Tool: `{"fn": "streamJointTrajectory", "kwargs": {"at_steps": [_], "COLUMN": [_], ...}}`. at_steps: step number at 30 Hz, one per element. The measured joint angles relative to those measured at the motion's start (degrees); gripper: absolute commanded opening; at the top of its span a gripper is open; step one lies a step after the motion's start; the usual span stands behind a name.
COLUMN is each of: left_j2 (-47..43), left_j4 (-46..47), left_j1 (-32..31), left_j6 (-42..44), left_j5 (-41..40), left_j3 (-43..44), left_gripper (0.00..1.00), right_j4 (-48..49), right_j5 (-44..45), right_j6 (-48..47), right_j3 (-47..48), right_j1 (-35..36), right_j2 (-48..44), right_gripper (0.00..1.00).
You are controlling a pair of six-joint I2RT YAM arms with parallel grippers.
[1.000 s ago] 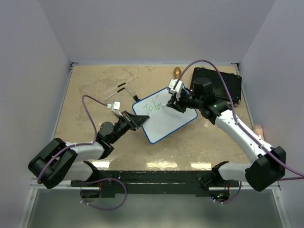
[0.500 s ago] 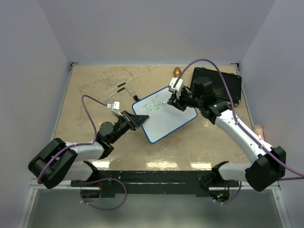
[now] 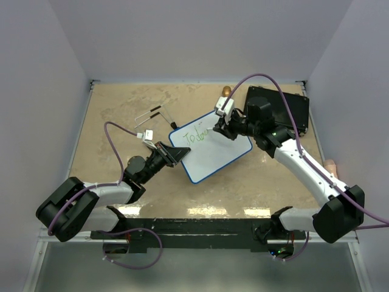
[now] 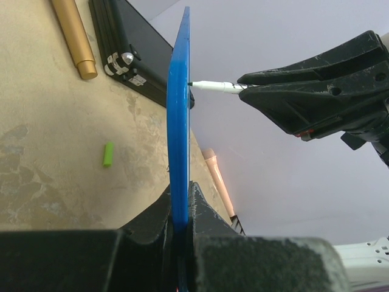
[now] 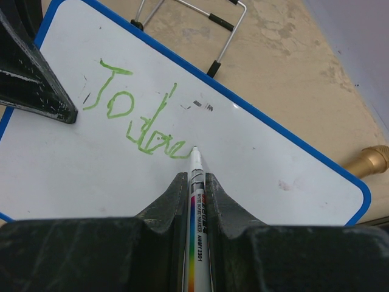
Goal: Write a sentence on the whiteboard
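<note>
The whiteboard (image 3: 214,150), white with a thin blue rim, lies mid-table with green letters near its far left corner. My left gripper (image 3: 175,153) is shut on its left edge; in the left wrist view the blue rim (image 4: 179,121) stands edge-on between the jaws. My right gripper (image 3: 217,129) is shut on a white marker (image 5: 197,201). The marker tip touches the whiteboard (image 5: 255,158) at the end of the green writing (image 5: 137,118). The marker tip also shows in the left wrist view (image 4: 209,86).
A black rectangular case (image 3: 279,109) lies at the back right. A gold cylinder (image 3: 226,91) lies behind the board. A wire stand (image 3: 149,117) lies at the back left. A green cap (image 4: 108,154) lies on the table. A tan peg (image 3: 329,164) sits at the right edge.
The right gripper and marker have shifted slightly toward the back along the writing line. The left arm and the board have not moved.
</note>
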Motion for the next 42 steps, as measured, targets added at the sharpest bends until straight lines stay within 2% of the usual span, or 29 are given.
{"fn": "streamJointTrajectory", "kwargs": {"at_steps": [27,35,42], "left_j2": [0.00,0.00,0.00], "left_j4": [-1.25,-1.16,-0.76], "left_j1": [0.11,0.15,0.22], "left_j6": [0.04,0.04,0.02], "left_j5": [-0.02,-0.04,0.02], "left_j3": [-0.02,-0.02,-0.02], "left_gripper": [0.00,0.00,0.00], "right_j4": [-10.16,-9.49,-5.07], "right_j5": [-4.81,-5.18,-3.06], "right_j6": [-5.66,-4.57,-1.09], "right_j3": [-1.51,-1.46,-1.46], "right_j1": [0.52,1.29,0.87], "right_j2": [-1.38,-1.16,-1.16], "right_gripper": [0.00,0.00,0.00]}}
